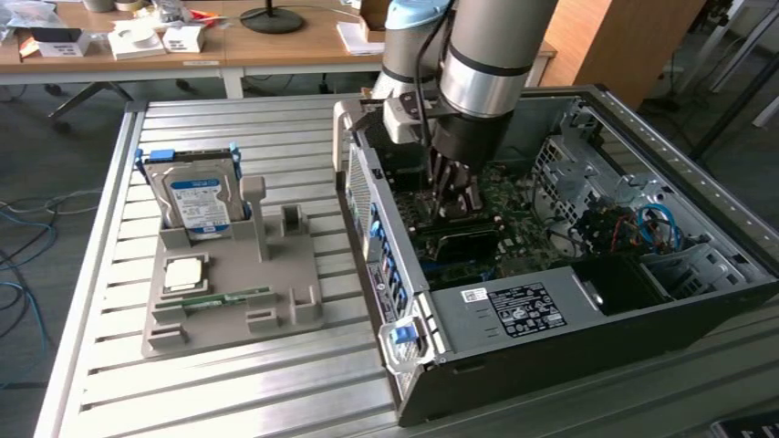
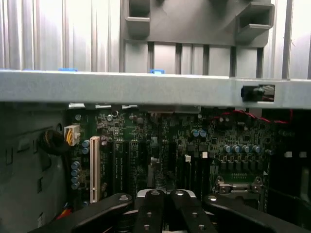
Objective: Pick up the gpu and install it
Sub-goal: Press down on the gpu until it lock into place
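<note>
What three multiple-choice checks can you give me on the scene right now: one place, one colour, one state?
1. Where is the hand?
A. Over the grey holder
B. Inside the open computer case
C. Above the wooden desk

2. What colour is the hard drive's label?
A. Blue and white
B. Red
C. Yellow

3. How does the hard drive sit?
A. Flat on the table
B. Upright in the grey holder
C. Inside the case

Answers:
1. B: the hand is down in the computer case, facing the motherboard.
2. A: the hard drive shows it.
3. B: it stands on edge in the grey holder.
</note>
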Controlling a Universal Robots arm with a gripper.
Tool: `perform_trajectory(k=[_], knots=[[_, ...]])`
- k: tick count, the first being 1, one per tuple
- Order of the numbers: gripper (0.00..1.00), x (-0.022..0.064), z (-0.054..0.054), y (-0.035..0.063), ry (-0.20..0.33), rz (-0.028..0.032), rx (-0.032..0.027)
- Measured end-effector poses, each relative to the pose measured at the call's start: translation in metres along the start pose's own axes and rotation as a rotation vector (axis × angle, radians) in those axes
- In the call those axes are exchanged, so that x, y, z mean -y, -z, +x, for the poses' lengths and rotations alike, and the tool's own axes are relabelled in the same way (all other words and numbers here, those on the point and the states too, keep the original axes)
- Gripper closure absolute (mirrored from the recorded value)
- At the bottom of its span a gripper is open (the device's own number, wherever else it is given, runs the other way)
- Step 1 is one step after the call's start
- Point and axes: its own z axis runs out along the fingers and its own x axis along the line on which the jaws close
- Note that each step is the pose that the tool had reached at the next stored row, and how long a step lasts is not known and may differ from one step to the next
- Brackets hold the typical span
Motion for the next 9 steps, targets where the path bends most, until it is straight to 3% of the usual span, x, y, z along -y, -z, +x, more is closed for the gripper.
perform_trajectory(k=[9], knots=[[0.89, 0.0136, 0.000, 0.0000, 0.001, 0.0000, 0.0019]])
